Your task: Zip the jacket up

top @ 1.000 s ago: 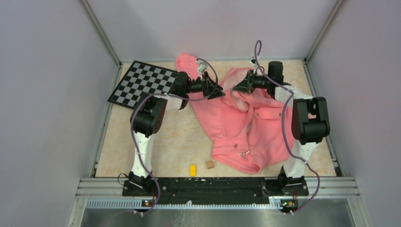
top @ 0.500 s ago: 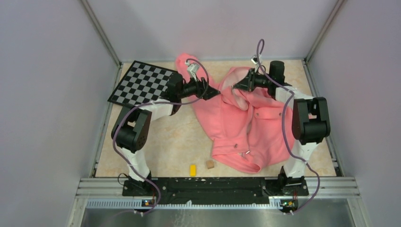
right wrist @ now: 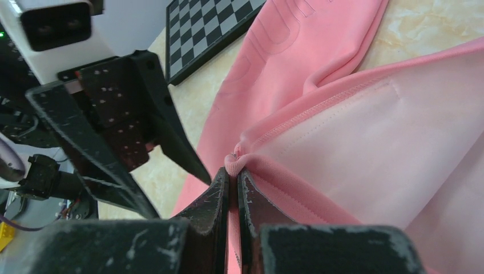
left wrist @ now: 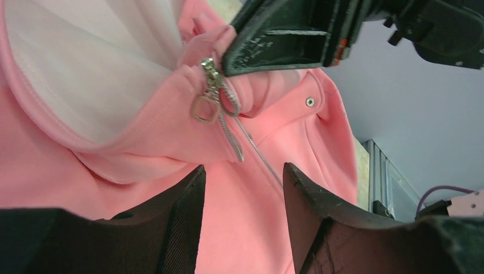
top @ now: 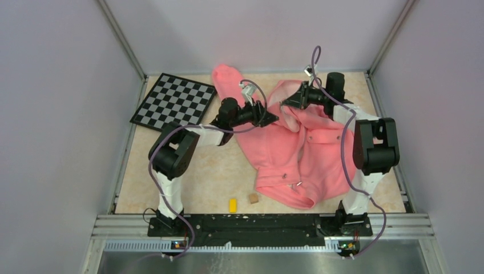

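Jacket (top: 297, 154): salmon-pink fleece, crumpled on the table (top: 217, 171) right of centre, between the two arms; one sleeve stretched toward the far wall, the near end bunched close to the front edge.
Lining (left wrist: 85, 63): paler pink, exposed where the front edge folds back.
Zipper (left wrist: 251, 142): light tape running down the front edge; small metal pull (left wrist: 204, 107) dangling just under the pinched fabric.
Snap (left wrist: 310, 101): small metal stud on the pink face, beyond the zipper.
Right gripper (right wrist: 233, 177): clenched on a fold of the jacket's front edge, right beside the zipper slider, holding that edge raised.
Left gripper (left wrist: 242, 171): fingers spread, grasping nothing; hovering in front of the pull, pointed at the right gripper, close to it but apart.
Checkerboard (top: 174, 101): flat at the far left of the table, its right corner near the sleeve.
Yellow block (top: 233, 205) and brown cube (top: 253, 198): side by side near the front edge, just left of the jacket's bunched end, apart from it.
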Robot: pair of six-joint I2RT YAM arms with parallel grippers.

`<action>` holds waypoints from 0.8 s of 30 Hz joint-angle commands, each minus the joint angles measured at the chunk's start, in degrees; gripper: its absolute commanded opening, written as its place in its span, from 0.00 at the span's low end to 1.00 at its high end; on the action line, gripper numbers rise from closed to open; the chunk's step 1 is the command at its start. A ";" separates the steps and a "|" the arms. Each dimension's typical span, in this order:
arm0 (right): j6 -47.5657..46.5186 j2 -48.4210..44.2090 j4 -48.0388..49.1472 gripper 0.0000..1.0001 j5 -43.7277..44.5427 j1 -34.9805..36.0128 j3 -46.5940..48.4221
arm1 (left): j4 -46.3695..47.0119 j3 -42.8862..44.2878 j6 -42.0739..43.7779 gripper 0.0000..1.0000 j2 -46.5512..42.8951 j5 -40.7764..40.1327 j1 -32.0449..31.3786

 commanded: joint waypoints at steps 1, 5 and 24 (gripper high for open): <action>0.30 -4.01 3.38 0.00 -0.74 0.01 0.19 | 5.21 5.43 -1.49 0.56 3.86 -1.26 0.05; 0.38 -3.72 3.69 0.00 -0.92 0.05 0.23 | 5.77 8.30 -1.92 0.54 6.40 -0.46 -0.38; 2.23 -3.18 5.87 0.00 -2.04 -0.42 0.07 | 0.78 17.00 0.90 0.55 11.89 -1.21 -0.73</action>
